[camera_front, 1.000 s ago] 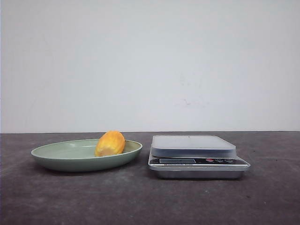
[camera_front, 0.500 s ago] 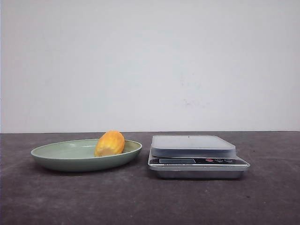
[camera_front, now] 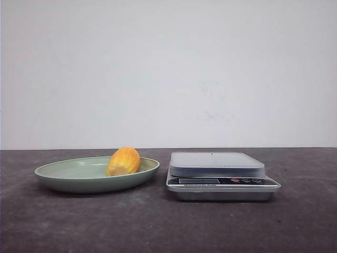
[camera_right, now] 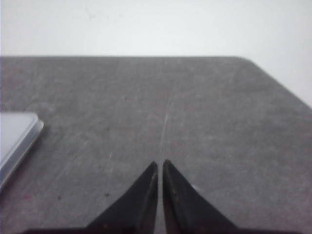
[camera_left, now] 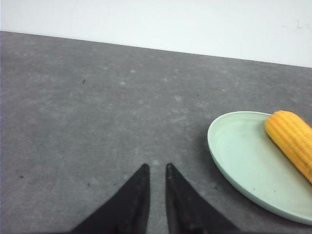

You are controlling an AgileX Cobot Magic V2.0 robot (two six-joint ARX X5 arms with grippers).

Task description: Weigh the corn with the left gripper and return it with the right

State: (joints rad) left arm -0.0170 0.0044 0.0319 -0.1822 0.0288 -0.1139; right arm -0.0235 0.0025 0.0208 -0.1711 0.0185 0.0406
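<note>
Looking out through the front camera, I see the corn lying in the pale green plate, on the side of the plate nearest the scale. Plate and scale sit side by side on the dark grey desk, close but with a clear strip of desk between them. The scale's grey platform is bare, and its display strip with small buttons faces me. Neither arm shows in the front view.

On my left wrist feed, the left gripper hangs over open desk, its jaws nearly together with only a narrow slit between the black tips, pinching nothing. The plate's rim is off to one side of the fingers, well apart from them, and I can make out the ribbed kernel rows on the corn resting against the plate's far edge, partly cut off by the frame.

On my right wrist feed, the right gripper also has its jaws pressed almost shut, a hair of a gap between the points, holding nothing. It sits above bare desk, with a corner of the scale showing at the frame's side, well apart from the fingers.
</note>
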